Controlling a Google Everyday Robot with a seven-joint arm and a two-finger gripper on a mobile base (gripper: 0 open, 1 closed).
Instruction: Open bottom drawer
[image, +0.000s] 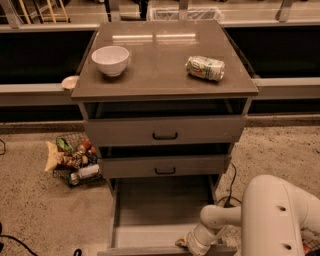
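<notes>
Sitting at the front rim of the open grey-brown bottom drawer (160, 210), the white tool (186, 243) is partly cut off. Its grip is open.

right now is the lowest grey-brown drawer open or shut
Open: lowest grey-brown drawer pulled far out, plain grey inside showing; claw at its front edge.

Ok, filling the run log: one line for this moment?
grey-brown bottom drawer: pulled out | end effector: at its front edge
</notes>
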